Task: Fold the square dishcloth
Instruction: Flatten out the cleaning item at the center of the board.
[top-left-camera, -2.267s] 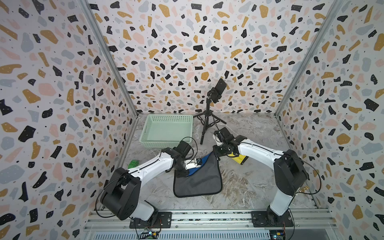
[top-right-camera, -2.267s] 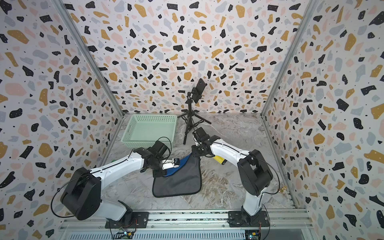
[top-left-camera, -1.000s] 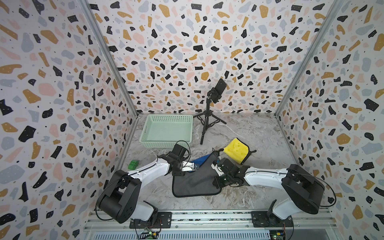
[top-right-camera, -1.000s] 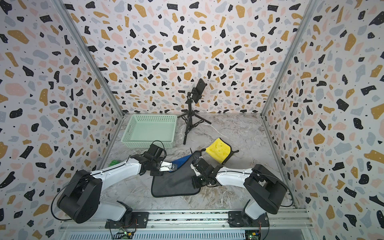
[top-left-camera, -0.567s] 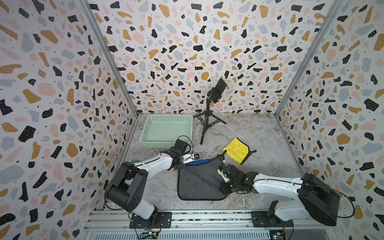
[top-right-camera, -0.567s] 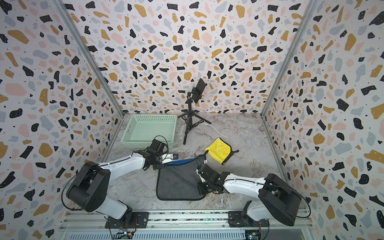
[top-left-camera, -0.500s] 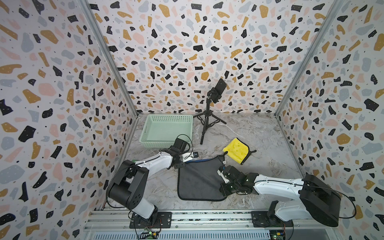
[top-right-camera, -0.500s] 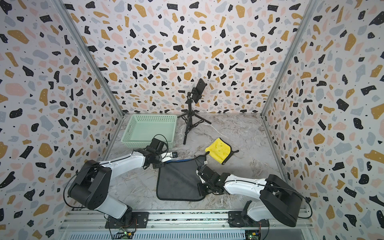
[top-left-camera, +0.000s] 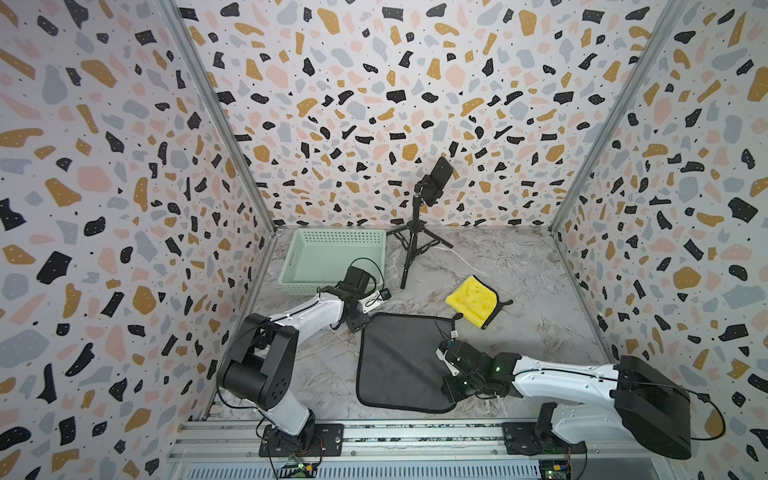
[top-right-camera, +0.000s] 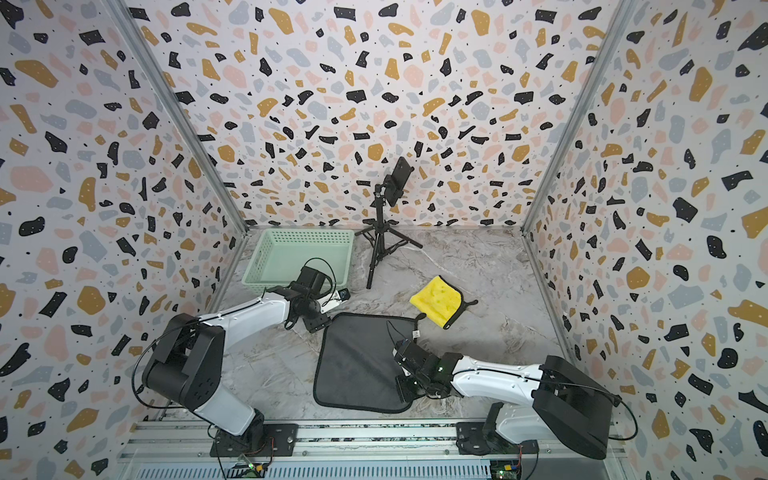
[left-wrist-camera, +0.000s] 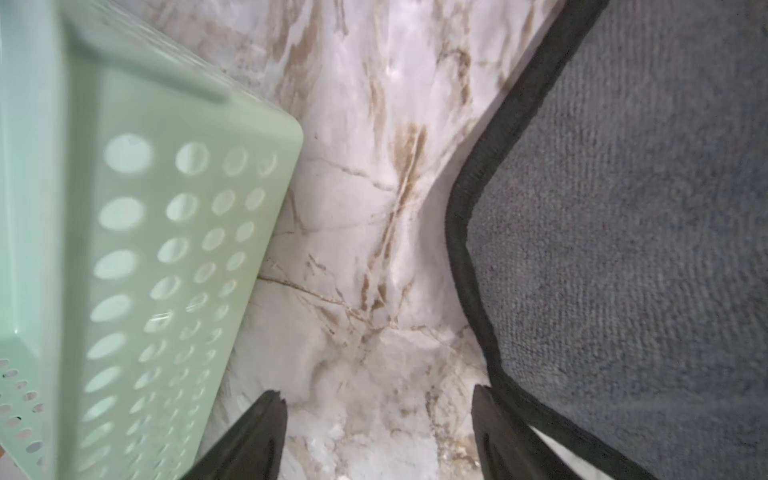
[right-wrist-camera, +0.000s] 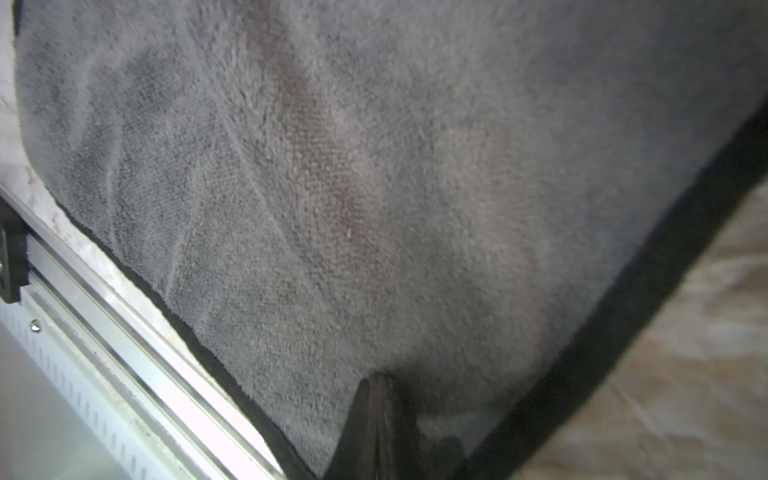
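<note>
The cloth (top-left-camera: 399, 365) lay flat near the front of the bench (top-left-camera: 519, 270), ready to fold, with the left hand (left-wrist-camera: 378, 405) wide open and empty by its far left corner and the right hand (right-wrist-camera: 376, 382) pinched shut on its near right edge, maybe to pull it smooth.

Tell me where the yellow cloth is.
In both top views the yellow cloth lies right of centre, beyond the far right corner of the grey dishcloth, right of the tripod.
</note>
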